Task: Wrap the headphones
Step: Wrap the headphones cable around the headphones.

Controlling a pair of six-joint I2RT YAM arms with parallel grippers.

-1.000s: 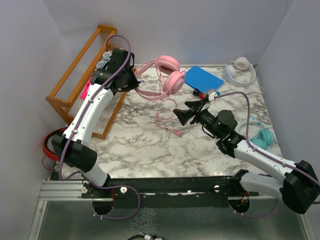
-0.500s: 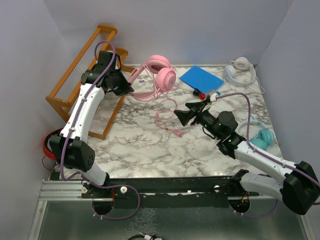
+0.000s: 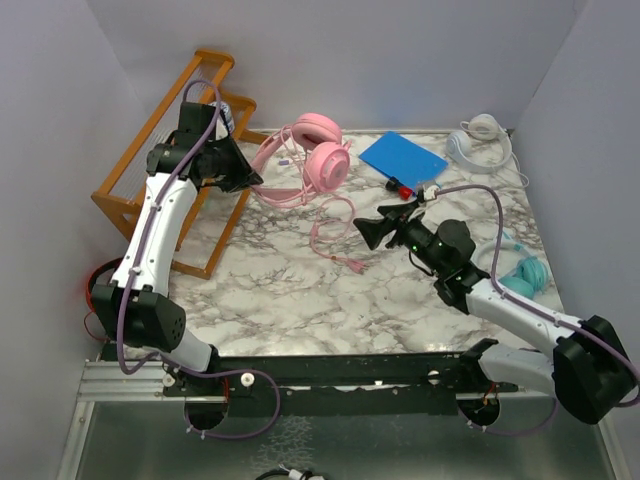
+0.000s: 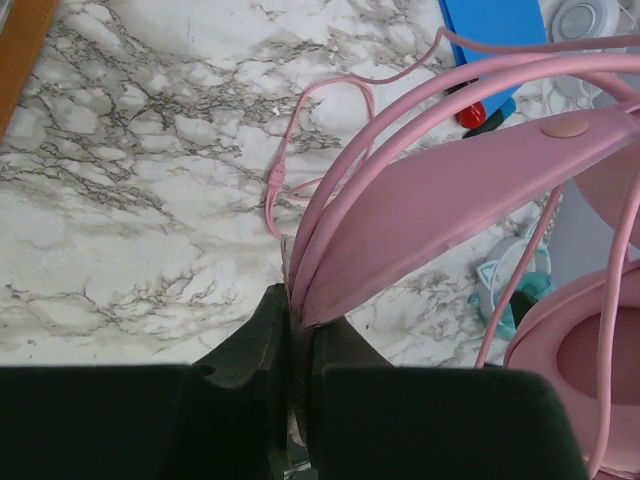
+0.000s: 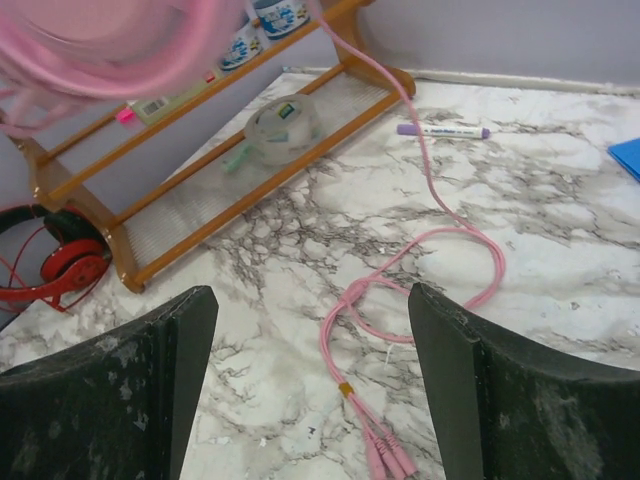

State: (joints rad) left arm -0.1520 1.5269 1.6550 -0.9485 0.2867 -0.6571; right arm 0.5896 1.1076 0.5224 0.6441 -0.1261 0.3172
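Note:
The pink headphones (image 3: 322, 160) hang from my left gripper (image 3: 245, 178), which is shut on the middle of their headband (image 4: 440, 200) near the wooden rack. Their long pink cable (image 3: 335, 240) trails down onto the marble table and ends in plugs (image 3: 355, 265). My right gripper (image 3: 365, 232) is open and empty, hovering just right of the cable loop. In the right wrist view the cable (image 5: 440, 250) and plugs (image 5: 385, 455) lie on the table between the open fingers. The white headphones (image 3: 478, 138) lie at the back right. The teal headphones (image 3: 522, 275) lie at the right edge, partly behind the right arm.
A wooden rack (image 3: 170, 130) stands at the back left with a tape roll (image 5: 280, 125) on its shelf. A blue notebook (image 3: 402, 157) and a red-tipped item (image 3: 398, 187) lie at the back. A purple marker (image 5: 445, 130) lies behind the cable. A red-and-black pair (image 3: 95, 290) lies off the table's left.
My left arm has moved slightly left and to the front, carrying the pink headphones with it, while the cable on the table has stayed in place. My right gripper has shifted slightly and stays open.

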